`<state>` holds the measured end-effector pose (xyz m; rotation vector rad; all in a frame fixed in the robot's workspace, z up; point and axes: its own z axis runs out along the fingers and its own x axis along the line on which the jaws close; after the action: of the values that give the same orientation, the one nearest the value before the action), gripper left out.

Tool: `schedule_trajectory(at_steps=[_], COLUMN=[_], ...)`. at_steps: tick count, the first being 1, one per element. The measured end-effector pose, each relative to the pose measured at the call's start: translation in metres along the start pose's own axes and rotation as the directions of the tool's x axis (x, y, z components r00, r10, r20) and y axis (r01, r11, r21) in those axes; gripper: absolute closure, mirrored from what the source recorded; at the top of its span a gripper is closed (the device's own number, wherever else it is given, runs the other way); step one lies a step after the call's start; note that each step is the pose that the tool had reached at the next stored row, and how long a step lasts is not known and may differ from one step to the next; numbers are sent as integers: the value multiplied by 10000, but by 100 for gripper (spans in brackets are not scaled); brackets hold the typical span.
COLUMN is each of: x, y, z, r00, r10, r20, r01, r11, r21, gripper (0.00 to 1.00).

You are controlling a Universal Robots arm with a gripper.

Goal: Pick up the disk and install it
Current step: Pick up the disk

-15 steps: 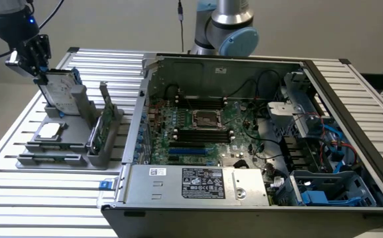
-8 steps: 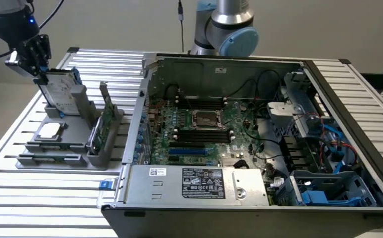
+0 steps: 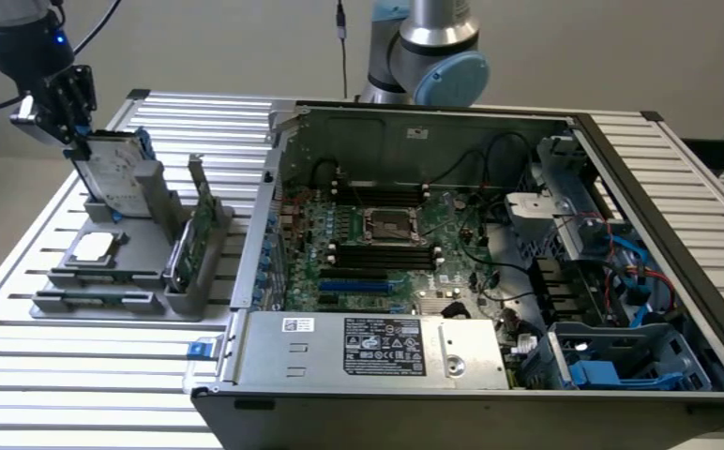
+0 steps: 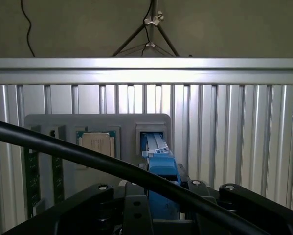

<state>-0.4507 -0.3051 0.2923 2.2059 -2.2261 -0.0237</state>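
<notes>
The disk, silver-grey with a white label and a bright blue carrier, stands upright in the rear slot of a grey holder at the exterior view's left. My gripper is at the disk's top edge, fingers opening to let go of it. In the wrist view the blue carrier edge of the disk runs from the holder's slot up between the parts of my gripper.
The grey holder also carries a square silver processor chip and a thin green circuit card. An open computer case lies on the slatted table, with a blue-trimmed drive bay at its front right. A black cable crosses the wrist view.
</notes>
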Motion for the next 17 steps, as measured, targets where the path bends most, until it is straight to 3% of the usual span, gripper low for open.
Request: schedule_trajectory(at_steps=[8,17], x=[-3,-18], y=[0,4], z=[-17,-215], r00=[10000,10000], r10=[0,0], r20=[2,-5], r01=[0,0], r11=[10000,10000], r21=[3,-1], gripper=[67,67])
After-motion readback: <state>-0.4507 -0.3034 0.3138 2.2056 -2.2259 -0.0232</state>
